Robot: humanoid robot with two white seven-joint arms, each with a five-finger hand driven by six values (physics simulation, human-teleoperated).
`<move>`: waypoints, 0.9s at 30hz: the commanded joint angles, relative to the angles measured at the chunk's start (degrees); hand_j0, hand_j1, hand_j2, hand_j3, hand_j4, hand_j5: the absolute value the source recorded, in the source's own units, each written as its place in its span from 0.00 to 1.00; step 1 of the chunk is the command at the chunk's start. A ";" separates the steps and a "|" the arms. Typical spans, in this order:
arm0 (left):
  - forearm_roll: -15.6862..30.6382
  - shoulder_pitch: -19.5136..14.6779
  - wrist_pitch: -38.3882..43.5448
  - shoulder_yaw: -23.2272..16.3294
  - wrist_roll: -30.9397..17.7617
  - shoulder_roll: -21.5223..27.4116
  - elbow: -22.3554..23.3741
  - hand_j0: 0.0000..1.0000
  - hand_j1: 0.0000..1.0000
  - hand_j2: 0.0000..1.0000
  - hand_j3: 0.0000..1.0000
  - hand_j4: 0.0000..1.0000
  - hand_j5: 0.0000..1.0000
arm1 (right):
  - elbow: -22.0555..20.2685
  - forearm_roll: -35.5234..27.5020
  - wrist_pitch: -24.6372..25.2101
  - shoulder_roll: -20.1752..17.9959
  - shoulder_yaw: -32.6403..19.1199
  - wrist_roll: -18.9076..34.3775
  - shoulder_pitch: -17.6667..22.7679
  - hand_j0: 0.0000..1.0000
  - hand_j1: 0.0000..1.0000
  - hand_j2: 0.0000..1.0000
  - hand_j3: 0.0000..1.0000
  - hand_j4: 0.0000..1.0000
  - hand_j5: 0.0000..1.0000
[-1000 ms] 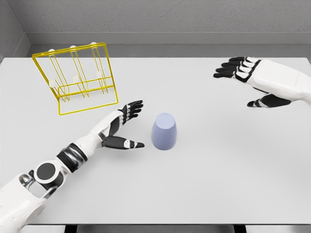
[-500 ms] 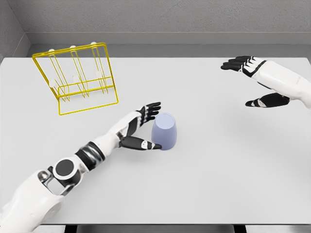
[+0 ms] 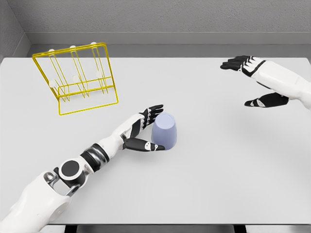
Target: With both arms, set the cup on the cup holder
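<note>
One lavender cup (image 3: 164,131) stands upside down near the middle of the white tabletop (image 3: 218,165), with one yellow wire cup holder (image 3: 76,77) at the far left. The left robot hand (image 3: 144,130) brackets the cup's left side, fingers spread, thumb touching its base, not clasping. The right robot hand (image 3: 252,80) hovers far right, released.

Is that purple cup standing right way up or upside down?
Upside down: the cup rests on its wide end, closed narrower base on top.
</note>
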 commanded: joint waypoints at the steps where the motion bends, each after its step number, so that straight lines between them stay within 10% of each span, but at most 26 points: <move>1: 0.09 0.00 -0.01 -0.19 0.00 -0.06 0.29 1.00 1.00 1.00 1.00 1.00 1.00 | 0.00 -0.42 0.17 0.03 -0.01 -0.03 0.00 1.00 1.00 1.00 1.00 1.00 1.00; 9: 0.09 -0.09 0.08 -1.25 0.00 -1.29 0.20 1.00 1.00 1.00 1.00 1.00 1.00 | 0.00 -0.42 0.17 0.12 -0.01 -0.03 -0.09 1.00 1.00 1.00 1.00 1.00 1.00; 18: 0.09 -0.35 1.49 -0.99 0.00 -2.43 0.20 0.67 0.67 0.67 0.67 0.67 0.67 | 0.00 -0.42 0.17 0.12 -0.01 -0.03 0.00 1.00 1.00 1.00 1.00 1.00 1.00; 27: 0.09 -0.35 1.40 -0.11 0.00 -2.43 0.03 0.67 0.67 0.67 0.67 0.67 0.67 | -0.09 -0.51 0.17 0.20 -0.01 -0.03 0.00 1.00 1.00 1.00 1.00 1.00 1.00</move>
